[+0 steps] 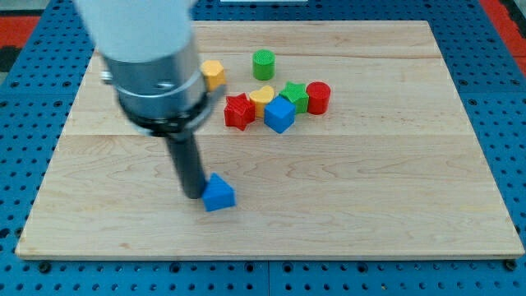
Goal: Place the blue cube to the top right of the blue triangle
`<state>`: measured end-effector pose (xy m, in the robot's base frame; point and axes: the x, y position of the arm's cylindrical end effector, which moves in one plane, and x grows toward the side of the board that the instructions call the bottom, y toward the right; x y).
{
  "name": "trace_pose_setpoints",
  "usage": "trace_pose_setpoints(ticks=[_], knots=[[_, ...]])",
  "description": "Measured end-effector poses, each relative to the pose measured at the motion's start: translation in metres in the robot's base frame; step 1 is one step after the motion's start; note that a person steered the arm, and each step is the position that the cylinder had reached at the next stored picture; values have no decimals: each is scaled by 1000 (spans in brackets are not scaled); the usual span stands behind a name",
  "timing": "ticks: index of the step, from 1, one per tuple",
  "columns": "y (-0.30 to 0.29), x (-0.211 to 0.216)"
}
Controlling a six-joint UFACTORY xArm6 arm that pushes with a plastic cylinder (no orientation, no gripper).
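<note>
The blue cube (279,114) sits in a cluster of blocks above the board's middle, touching the yellow heart (262,98) and the green star (294,95). The blue triangle (219,194) lies lower, left of the middle. My tip (192,194) rests on the board right against the triangle's left side, well below and to the left of the cube.
A red star (239,111) and a red cylinder (318,97) flank the cluster. A green cylinder (263,63) stands above it, and a yellow hexagon (214,74) lies to the left, partly behind the arm. The wooden board (394,189) sits on a blue pegboard.
</note>
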<state>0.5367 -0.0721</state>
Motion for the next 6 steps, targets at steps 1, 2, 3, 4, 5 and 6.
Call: trace_pose_setpoints(ticks=[1,2,3,4,5,6], knots=[[20,-37],[141,-50],[144,-102],[104,-148],[90,-168],[46,-172]])
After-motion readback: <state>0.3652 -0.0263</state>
